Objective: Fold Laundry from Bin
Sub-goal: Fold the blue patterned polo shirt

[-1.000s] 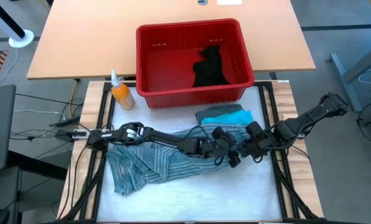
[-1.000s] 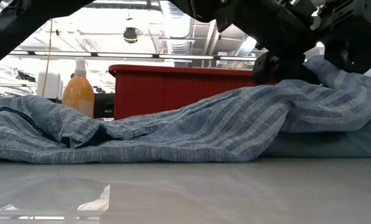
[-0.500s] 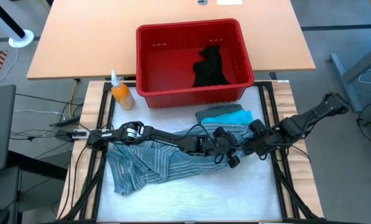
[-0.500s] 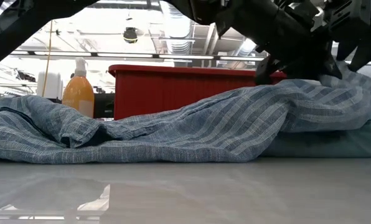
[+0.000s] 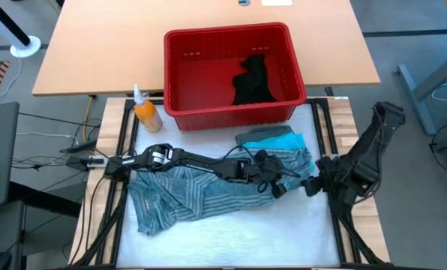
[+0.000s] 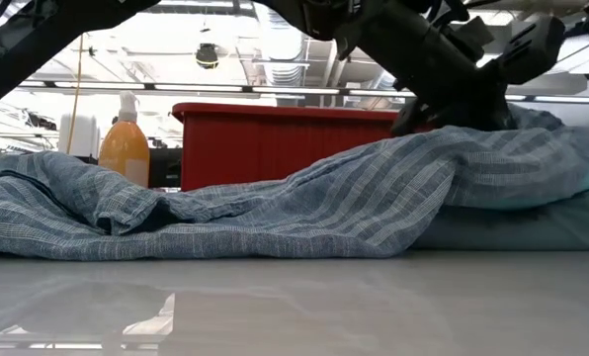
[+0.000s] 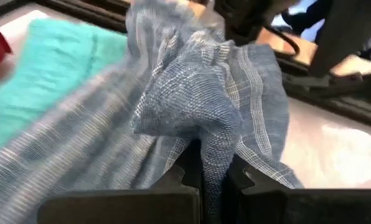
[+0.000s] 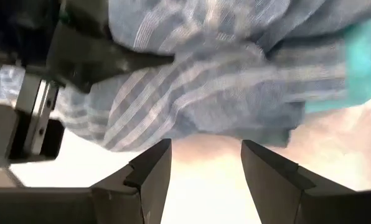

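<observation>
Blue-grey striped cloth is what I have pinched: the left gripper (image 7: 203, 182) has its fingers clamped on a fold of the striped shirt (image 5: 201, 193), which sprawls unfolded across the table's middle. The right gripper (image 8: 204, 165) waits at the right edge, fingers apart, holding nothing. I judge we are midway: the turquoise garment (image 5: 276, 141) lies folded near the bin (image 5: 227, 114), the black garment (image 5: 253, 81) waits inside. Only the high view shows the bin's contents; the left wrist view alone shows the pinch.
</observation>
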{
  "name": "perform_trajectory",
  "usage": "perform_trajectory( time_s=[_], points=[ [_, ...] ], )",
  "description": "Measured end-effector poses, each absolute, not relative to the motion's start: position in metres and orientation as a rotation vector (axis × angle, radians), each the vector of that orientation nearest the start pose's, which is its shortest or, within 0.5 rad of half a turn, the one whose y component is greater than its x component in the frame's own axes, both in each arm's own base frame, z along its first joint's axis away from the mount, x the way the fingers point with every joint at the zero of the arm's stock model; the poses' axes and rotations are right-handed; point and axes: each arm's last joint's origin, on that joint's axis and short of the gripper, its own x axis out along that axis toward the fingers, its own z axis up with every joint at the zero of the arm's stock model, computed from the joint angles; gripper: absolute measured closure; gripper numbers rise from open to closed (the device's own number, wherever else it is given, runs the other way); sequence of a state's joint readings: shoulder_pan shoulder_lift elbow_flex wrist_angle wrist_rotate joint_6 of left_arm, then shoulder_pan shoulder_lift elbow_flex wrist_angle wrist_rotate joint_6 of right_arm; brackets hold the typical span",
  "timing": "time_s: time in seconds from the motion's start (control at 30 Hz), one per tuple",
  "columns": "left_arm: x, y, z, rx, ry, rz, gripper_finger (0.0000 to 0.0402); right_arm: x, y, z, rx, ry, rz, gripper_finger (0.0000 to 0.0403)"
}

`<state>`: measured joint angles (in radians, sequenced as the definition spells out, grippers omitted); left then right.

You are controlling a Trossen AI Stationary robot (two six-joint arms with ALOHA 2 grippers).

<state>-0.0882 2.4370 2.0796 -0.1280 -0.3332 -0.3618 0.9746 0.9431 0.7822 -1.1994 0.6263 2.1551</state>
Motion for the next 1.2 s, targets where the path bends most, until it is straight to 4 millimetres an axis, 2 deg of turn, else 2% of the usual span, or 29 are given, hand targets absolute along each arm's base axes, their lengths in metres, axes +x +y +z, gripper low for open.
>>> perform_trajectory(
  time_s=[0.3, 0.53, 0.7, 0.93, 1.07, 1.2],
  points=[
    [0.548, -0.024, 0.22, -0.252, 0.436, 0.353, 0.0401, 0.093, 0.105, 0.24, 0.898, 0.701, -0.775, 0.0182],
    [0.543, -0.019, 0.221, -0.237, 0.491, 0.378, 0.0401, 0.104, 0.102, 0.232, 0.944, 0.535, -0.779, 0.0182],
    [0.542, -0.019, 0.219, -0.24, 0.52, 0.36, 0.0401, 0.11, 0.098, 0.224, 0.968, 0.508, -0.814, 0.0182],
    [0.541, -0.019, 0.218, -0.237, 0.535, 0.361, 0.0401, 0.112, 0.096, 0.232, 0.918, 0.579, -0.799, 0.0161],
    [0.541, -0.019, 0.218, -0.239, 0.534, 0.355, 0.0401, 0.108, 0.095, 0.236, 1.015, 0.56, -0.806, 0.0141],
    [0.541, -0.02, 0.218, -0.247, 0.54, 0.331, 0.0401, 0.105, 0.094, 0.244, 1.125, 0.507, -0.741, 0.0136]
  ],
)
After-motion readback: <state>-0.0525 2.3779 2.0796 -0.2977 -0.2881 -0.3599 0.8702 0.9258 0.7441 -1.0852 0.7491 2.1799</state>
